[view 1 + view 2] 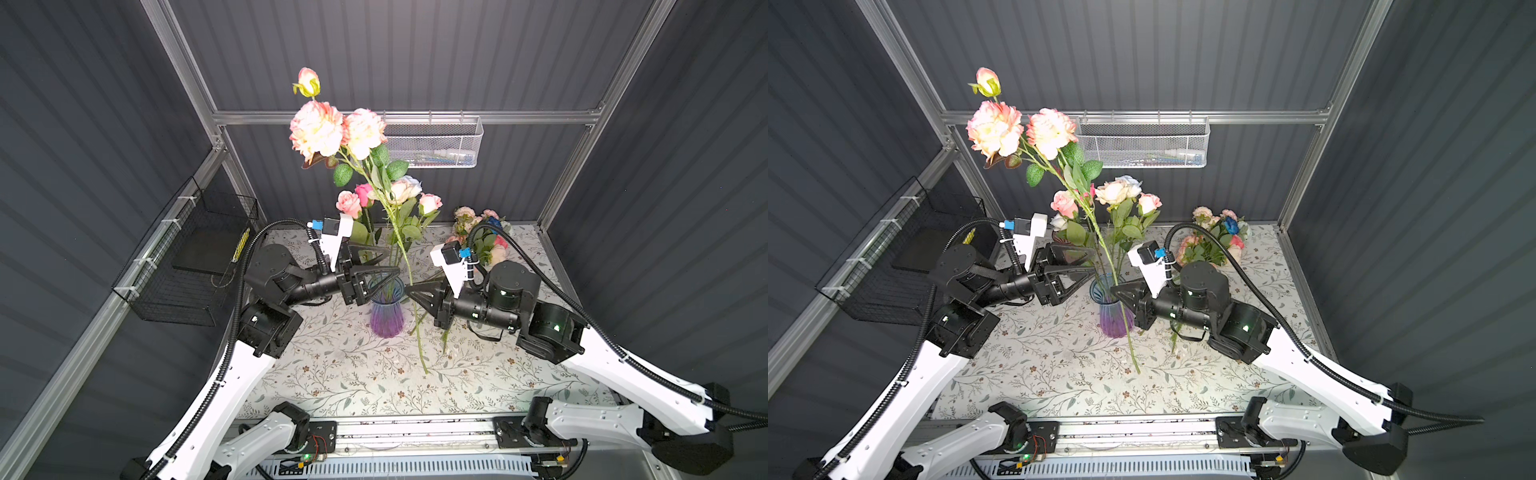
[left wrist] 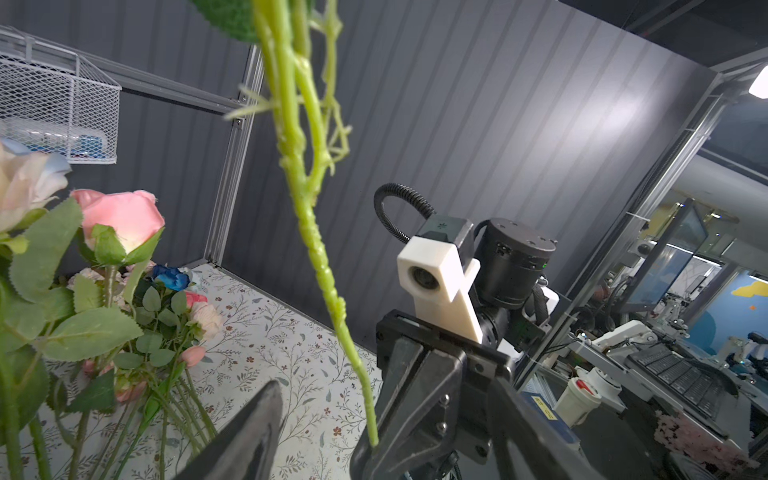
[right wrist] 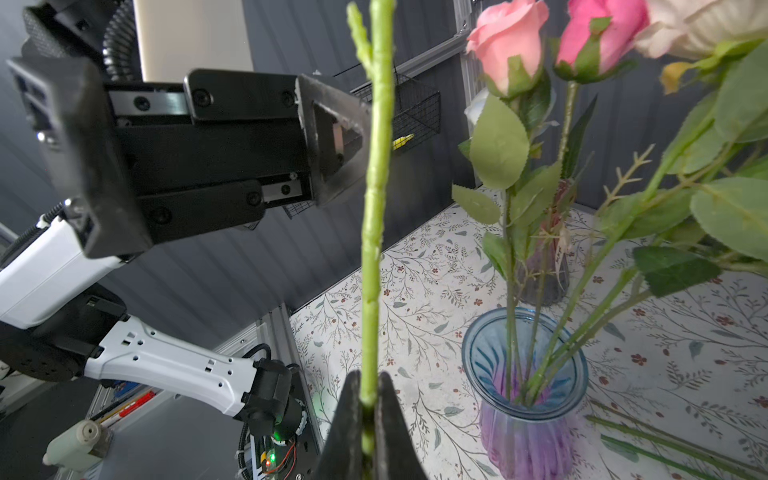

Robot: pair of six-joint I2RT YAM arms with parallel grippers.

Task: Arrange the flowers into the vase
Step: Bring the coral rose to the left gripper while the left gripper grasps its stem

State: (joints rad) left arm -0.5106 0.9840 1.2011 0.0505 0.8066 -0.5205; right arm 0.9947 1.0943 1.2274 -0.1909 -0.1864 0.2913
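My right gripper (image 1: 409,289) (image 3: 368,378) is shut on the green stem (image 3: 376,208) of a tall flower with peach-and-cream blooms (image 1: 316,129) (image 1: 994,129). It holds the flower upright, just right of the blue-to-purple glass vase (image 1: 386,316) (image 1: 1115,320) (image 3: 528,432). The stem's lower end (image 1: 424,368) hangs outside the vase. My left gripper (image 1: 392,262) (image 1: 1094,262) is open above the vase rim, and the held stem runs just beyond its fingertips. Several pink, cream and pale blue roses (image 1: 401,189) stand in the vase.
More flowers (image 1: 482,235) lie heaped at the back right of the floral tablecloth, with their stems (image 1: 444,340) reaching under my right arm. A small dark jar (image 3: 544,270) stands behind the vase. A white mesh basket (image 1: 432,143) hangs on the rear wall, a black wire basket (image 1: 187,266) on the left.
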